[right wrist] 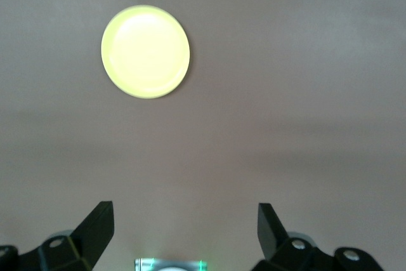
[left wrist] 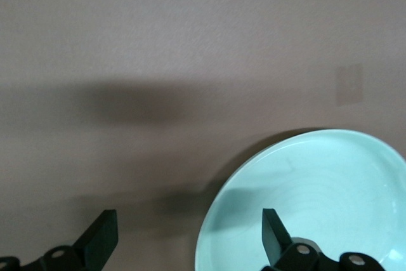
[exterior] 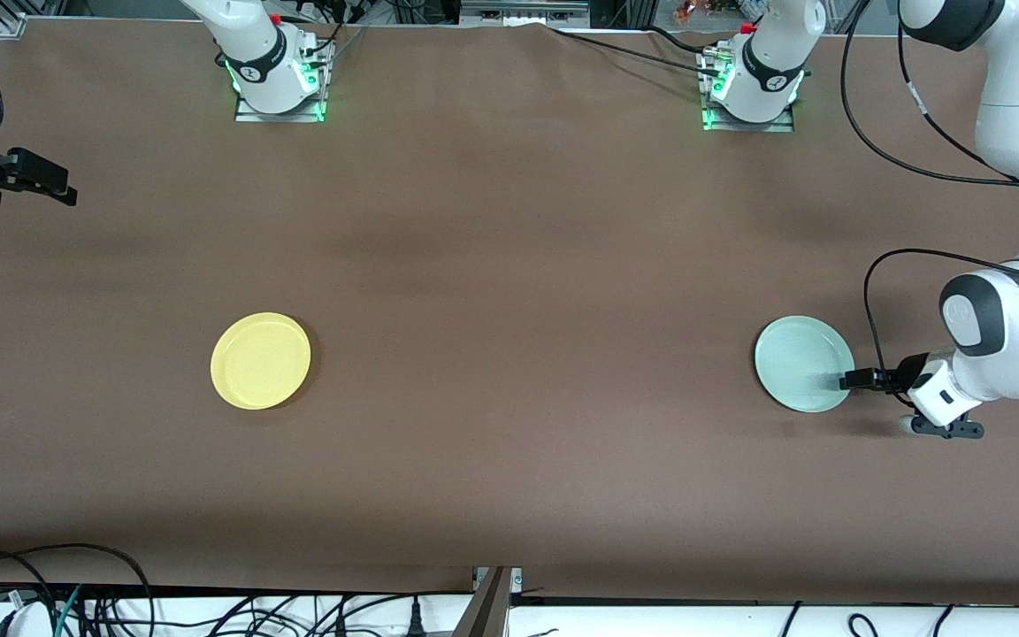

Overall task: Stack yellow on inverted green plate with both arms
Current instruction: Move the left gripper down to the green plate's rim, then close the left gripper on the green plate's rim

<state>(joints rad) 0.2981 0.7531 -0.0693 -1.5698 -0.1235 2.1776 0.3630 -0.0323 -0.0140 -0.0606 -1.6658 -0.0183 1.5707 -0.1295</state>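
The yellow plate (exterior: 261,360) lies flat on the brown table (exterior: 509,265) toward the right arm's end, well apart from the pale green plate (exterior: 803,364), which lies toward the left arm's end at about the same nearness to the front camera.

The left gripper (exterior: 859,380) sits low at the green plate's edge on the side toward the left arm's end of the table. The front view shows its fingers only as one dark shape there; the left wrist view shows them spread wide (left wrist: 190,236), one finger over the plate's (left wrist: 317,201) inner surface and the other over bare table, holding nothing.

The right gripper (exterior: 49,184) waits high over the right arm's end of the table. Its wrist view shows fingers spread and empty (right wrist: 185,228), with the yellow plate (right wrist: 145,52) far off on the table.
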